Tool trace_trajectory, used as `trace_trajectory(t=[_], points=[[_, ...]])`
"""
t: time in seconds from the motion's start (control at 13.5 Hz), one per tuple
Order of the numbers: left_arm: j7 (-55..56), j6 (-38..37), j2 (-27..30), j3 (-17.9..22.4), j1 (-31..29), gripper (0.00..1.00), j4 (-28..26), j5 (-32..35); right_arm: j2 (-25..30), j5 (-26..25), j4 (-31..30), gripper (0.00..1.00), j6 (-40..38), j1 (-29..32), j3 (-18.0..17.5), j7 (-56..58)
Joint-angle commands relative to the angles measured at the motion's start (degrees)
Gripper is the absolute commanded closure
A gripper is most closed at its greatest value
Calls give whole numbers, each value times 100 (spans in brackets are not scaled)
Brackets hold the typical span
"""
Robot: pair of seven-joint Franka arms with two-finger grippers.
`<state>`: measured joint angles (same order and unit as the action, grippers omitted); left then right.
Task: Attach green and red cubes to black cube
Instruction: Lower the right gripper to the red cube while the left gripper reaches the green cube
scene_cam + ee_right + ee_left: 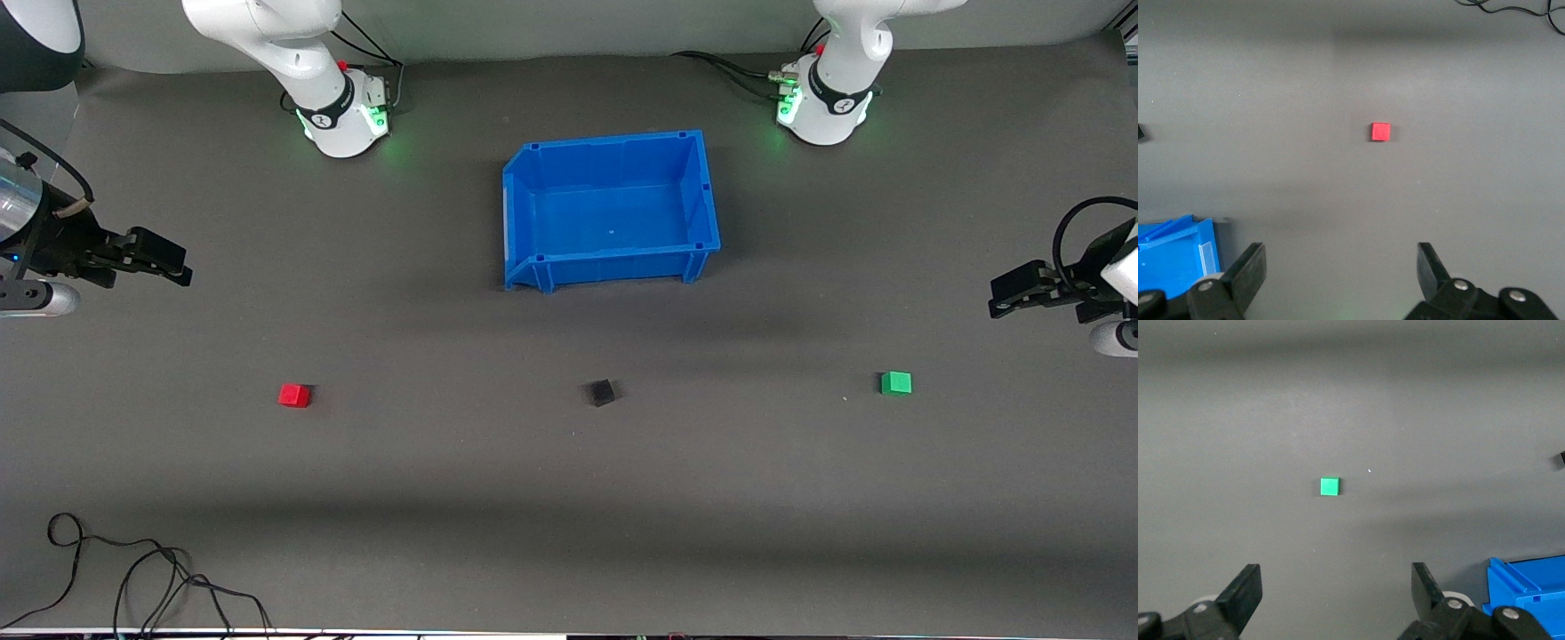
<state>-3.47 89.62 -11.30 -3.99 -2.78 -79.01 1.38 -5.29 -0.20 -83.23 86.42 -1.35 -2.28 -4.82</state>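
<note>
The red cube [294,395], the black cube [602,392] and the green cube [896,383] lie apart in a row on the grey table, black in the middle. My right gripper [178,265] hovers open and empty over the table at the right arm's end. Its wrist view shows the red cube [1381,131] ahead of its open gripper [1341,267]. My left gripper [1000,298] hovers open and empty over the left arm's end. Its wrist view shows the green cube [1329,486] ahead of its open gripper [1337,587].
An empty blue bin [613,267] stands farther from the front camera than the black cube; corners of it show in both wrist views, the left [1528,583] and the right [1175,257]. Loose black cables [133,578] lie near the front edge at the right arm's end.
</note>
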Motion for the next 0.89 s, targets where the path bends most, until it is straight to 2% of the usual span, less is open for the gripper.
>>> trace_trajectory(t=[0.0,0.3,0.44,0.66,0.81], points=[[-75,-67,146,13,32,0,-141,-42,-77,-112,158,0,-151,3,-36,8],[187,-15,76,39,-3,0,-159,-33,-77,-112,158,0,-178,29,-36,52],[1125,221,-30,74,-38,0,-377,81,-77,-112,141,0,-178,38,-36,69],[1741,460,-38,153,-222,0,-677,90,-191,-103,97,0,-300,82,-9,313],[2183,800,-65,153,-311,0,-1149,116,-322,-95,106,0,-275,91,8,569]])
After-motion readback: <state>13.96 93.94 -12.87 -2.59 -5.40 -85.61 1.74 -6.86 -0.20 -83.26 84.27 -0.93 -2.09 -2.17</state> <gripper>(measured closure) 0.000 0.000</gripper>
